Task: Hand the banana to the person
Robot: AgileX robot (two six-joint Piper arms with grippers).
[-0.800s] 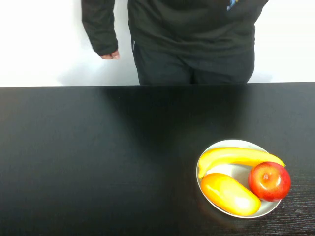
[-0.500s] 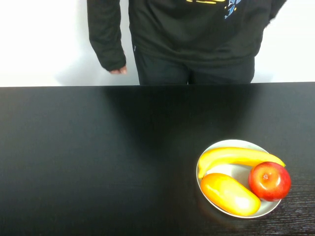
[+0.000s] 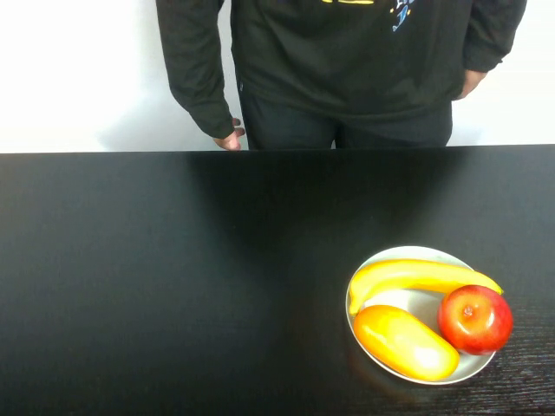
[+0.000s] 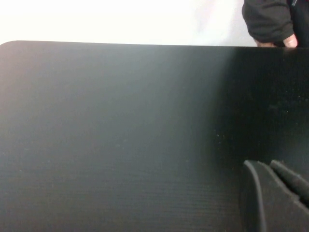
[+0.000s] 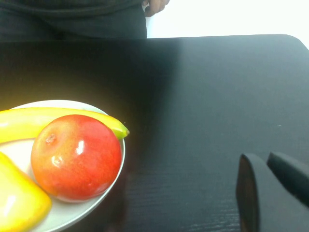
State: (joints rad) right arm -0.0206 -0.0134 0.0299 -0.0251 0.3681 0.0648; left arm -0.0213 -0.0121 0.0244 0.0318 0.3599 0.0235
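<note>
No legible text, label, brand, number or sign appears in any view.

The person (image 3: 347, 61) wears a dark sweatshirt carrying a small blue-and-white chest print (image 3: 401, 12) and a short yellow mark (image 3: 351, 2) at the upper edge of the high view. Both are cut off by the frame and cannot be read as letters or figures.

The banana (image 3: 416, 276), the red apple (image 3: 474, 318), the yellow-orange fruit (image 3: 405, 341), the white plate (image 3: 408, 256) and the black table (image 3: 173, 277) carry no stickers or markings.

The dark finger parts visible in both wrist views bear no markings.
</note>
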